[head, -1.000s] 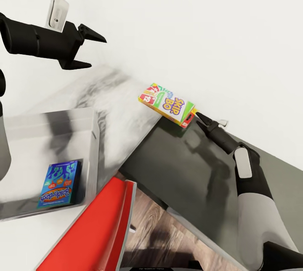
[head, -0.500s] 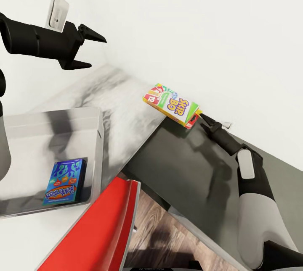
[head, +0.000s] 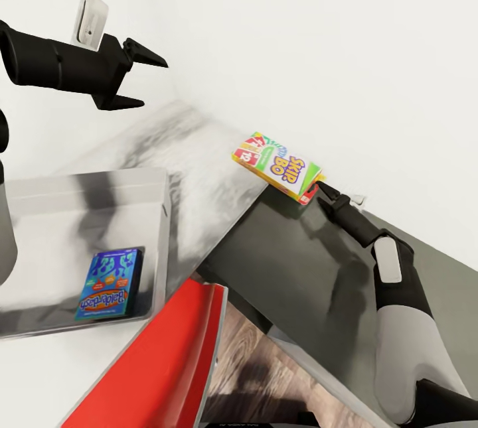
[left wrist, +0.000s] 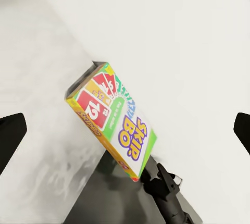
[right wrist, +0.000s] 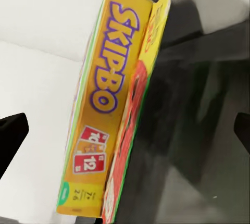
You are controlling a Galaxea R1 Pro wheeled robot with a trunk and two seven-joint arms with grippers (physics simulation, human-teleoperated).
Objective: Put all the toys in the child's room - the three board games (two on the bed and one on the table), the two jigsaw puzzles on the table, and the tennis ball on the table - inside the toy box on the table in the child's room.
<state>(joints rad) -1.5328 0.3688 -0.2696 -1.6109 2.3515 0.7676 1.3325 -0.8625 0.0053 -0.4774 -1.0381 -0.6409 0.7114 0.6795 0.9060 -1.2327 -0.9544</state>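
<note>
We have our right gripper at one end of the Skip-Bo box (head: 279, 168), but don't hold it yet. The gripper is open wide near that end, and the box is at rest. It lies at the spot where the pale bed (head: 199, 169) meets a dark flat top (head: 299, 269). In the right wrist view the box (right wrist: 112, 104) sits between the two finger tips, edge on.

Our left gripper (head: 143, 76) is up high near the wall, spread wide and holding nothing. Through its camera we see the box (left wrist: 117, 120) too.

The toy box (head: 156, 215) is a grey bin at the near left. One blue game (head: 109, 282) already lies flat in it. A red thing (head: 166, 355) sits close by, between us and the bin.

We think the job now is to get our right fingers around the Skip-Bo box and grip it. To do it well, we should line up the open fingers before we close them, since the box could tip or slip. Then we should move slowly, lift it over the bin's wall, and let go only when it is low inside, next to the blue game.
</note>
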